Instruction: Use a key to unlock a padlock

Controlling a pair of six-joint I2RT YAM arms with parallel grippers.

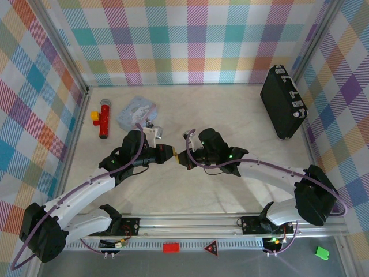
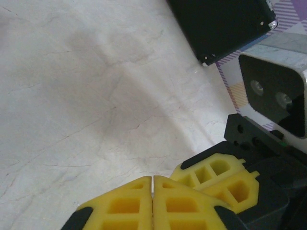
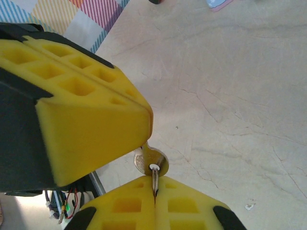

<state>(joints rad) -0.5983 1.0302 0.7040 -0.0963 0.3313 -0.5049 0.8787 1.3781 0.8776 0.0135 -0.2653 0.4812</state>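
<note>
Mid-table point(image 1: 230, 190), the right tool point(image 3: 154, 211) is clenched on the key point(image 3: 151, 164), whose blade is buried between its pads. The left tool point(image 3: 138, 103) is pressed closed tip to tip against it; the key's upper edge is hidden behind it, so any grip there is unclear. Farther left, a tiny dark padlock point(image 1: 151, 124), hard to make out, lies beside the pale pouch point(image 1: 135, 111). The black case point(image 1: 282, 101) stands far right.

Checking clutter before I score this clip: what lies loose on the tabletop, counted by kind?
black case: 1
pale blue pouch: 1
red and yellow toy: 1
padlock: 1
Total: 4
</note>
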